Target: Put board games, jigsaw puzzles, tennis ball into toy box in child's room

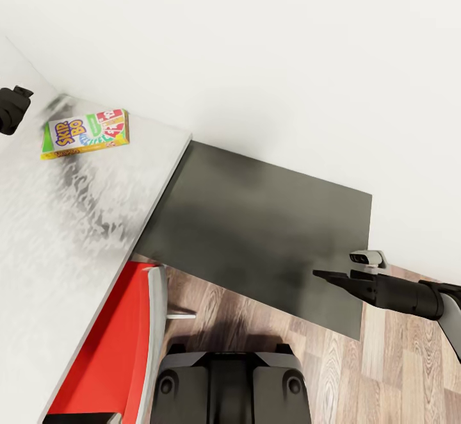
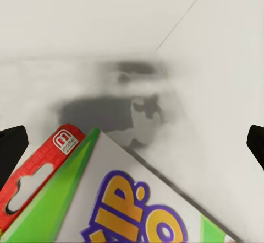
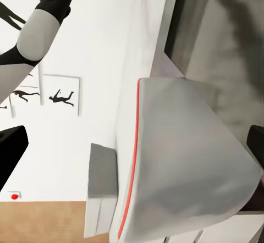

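A Skip-Bo board game (image 1: 86, 132) lies flat on the white table (image 1: 57, 244), close to the wall. My left gripper (image 1: 9, 109) hovers at the table's far left, a little apart from the box. In the left wrist view the same box (image 2: 132, 199) sits just below and ahead of the open left gripper (image 2: 132, 149), with black fingers (image 2: 11, 155) spread wide to either side. My right gripper (image 1: 328, 275) hangs open and empty over the dark-topped furniture (image 1: 256, 232). The toy box, puzzles and tennis ball are out of view.
A red piece of furniture with a grey rim (image 1: 115, 341) stands between the table's edge and my base (image 1: 230, 385). Wood floor (image 1: 397, 366) runs to the right of the dark-topped furniture. White walls close off the corner behind the table. Framed figure pictures (image 3: 60, 94) hang on a wall.
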Controlling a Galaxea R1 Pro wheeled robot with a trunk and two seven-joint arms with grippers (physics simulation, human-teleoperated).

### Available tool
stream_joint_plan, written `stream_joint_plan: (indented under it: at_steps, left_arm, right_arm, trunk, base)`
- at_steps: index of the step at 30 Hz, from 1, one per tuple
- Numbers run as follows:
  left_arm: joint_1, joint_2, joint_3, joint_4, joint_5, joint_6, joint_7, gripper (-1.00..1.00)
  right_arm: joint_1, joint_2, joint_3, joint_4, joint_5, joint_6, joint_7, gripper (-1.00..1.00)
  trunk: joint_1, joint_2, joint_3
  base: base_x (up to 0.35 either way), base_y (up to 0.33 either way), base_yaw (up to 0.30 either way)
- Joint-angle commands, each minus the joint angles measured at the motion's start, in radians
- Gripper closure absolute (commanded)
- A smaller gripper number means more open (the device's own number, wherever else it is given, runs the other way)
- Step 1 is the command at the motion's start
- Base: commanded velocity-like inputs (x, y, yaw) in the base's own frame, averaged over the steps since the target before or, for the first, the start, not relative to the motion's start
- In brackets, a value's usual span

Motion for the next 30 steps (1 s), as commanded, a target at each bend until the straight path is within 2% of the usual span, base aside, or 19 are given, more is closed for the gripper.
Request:
stream_joint_plan:
  at_steps: [1, 30]
  left_arm:
    - [0.001, 0.002, -0.009, -0.002, 0.010, 0.002, 0.007, -1.00]
    - [0.005, 0.007, -0.009, -0.002, 0.010, 0.001, 0.007, -1.00]
  right_arm:
    - [0.000, 0.000, 0.000, 0.000, 0.000, 0.004, 0.003, -1.00]
    - [0.000, 0.000, 0.002, 0.000, 0.000, 0.004, 0.004, -1.00]
  trunk:
    - [0.001, -0.002, -0.002]
    - [0.001, -0.002, -0.045]
  base:
    - [0.000, 0.000, 0.000]
    - [0.000, 0.000, 0.000]
